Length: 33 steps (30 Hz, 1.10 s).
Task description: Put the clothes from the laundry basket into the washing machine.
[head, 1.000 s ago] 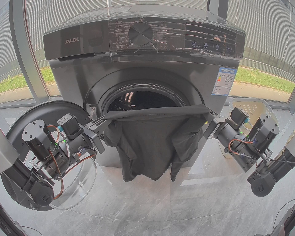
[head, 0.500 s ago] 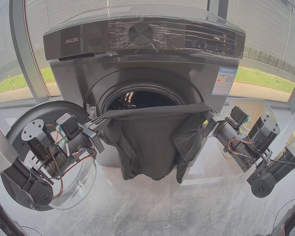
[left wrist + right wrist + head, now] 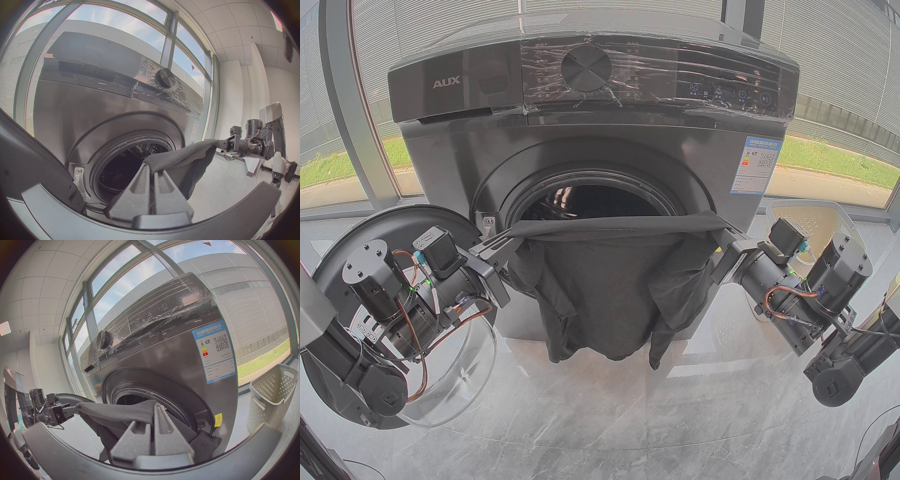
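A black garment [image 3: 612,287] hangs across the middle of the head view, its top edge pulled into a taut band between the two grippers, right in front of the open drum mouth [image 3: 594,203] of the grey washing machine [image 3: 587,144]. The left gripper [image 3: 509,240], at centre left, has its fingers pressed together on one end of that band. The right gripper [image 3: 720,234], at centre right, is clamped on the other end. The rest of the cloth droops below the opening, and its lowest folds hang near the tiled floor [image 3: 600,412]. The round door [image 3: 456,375] stands swung open at lower left. A pale perforated laundry basket [image 3: 819,219] sits at the right edge, beside the machine.
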Tool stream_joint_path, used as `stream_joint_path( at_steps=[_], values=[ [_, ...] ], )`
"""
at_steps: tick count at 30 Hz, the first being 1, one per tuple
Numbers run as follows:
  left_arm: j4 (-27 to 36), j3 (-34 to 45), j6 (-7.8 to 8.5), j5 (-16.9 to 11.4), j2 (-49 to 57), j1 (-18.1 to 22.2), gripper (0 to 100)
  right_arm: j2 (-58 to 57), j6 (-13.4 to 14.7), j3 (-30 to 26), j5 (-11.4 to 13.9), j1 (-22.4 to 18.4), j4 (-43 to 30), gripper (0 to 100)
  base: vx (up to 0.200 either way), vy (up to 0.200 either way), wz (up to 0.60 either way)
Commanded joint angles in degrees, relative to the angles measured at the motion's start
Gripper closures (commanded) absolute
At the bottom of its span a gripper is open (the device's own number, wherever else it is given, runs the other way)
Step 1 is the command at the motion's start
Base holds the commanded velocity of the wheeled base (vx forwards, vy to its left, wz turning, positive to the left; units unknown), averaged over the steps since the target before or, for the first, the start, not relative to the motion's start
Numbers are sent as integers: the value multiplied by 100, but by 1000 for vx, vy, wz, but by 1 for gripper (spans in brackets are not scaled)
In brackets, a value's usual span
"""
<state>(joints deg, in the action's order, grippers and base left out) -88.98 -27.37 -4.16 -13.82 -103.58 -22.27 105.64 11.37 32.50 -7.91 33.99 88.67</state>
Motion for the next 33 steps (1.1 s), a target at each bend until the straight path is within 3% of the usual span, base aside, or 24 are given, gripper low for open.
stream_joint_path(
  at_steps=[1, 6, 7, 11, 14, 16, 20, 24, 33],
  values=[
    [-32, 56, 3, -6, 5, -5, 100, -17, 5, -60, 0, 73, 1, 100, 0, 0, 0],
    [-32, 153, 20, -59, -22, -5, 100, -9, 23, -95, 0, 126, 10, 100, 0, 0, 0],
    [-32, 188, 29, -68, -22, -40, 0, -17, 32, -95, 0, 152, 10, 100, 0, 0, 0],
    [-32, 381, 11, -121, 5, -216, 0, -26, 58, -104, -9, 284, 10, 100, 0, 0, 0],
    [-32, 803, 91, -375, 58, -243, 0, 9, 76, -112, -17, 337, 10, 100, 0, 0, 0],
    [-32, 1120, 99, -780, 172, -243, 0, 9, 76, -191, -26, 363, 10, 100, 0, 0, 0],
    [-32, 1067, 91, -885, 137, -190, 0, 18, 76, -200, -17, 372, 10, 100, 0, 0, 0],
    [-32, 1014, 82, -824, -39, -146, 0, 62, 76, -174, -9, 468, 10, 100, 0, 0, 0],
    [-32, 241, 82, -24, -1111, -366, 0, 158, 40, 55, 53, 548, -8, 100, 0, 0, 0]
  ],
)
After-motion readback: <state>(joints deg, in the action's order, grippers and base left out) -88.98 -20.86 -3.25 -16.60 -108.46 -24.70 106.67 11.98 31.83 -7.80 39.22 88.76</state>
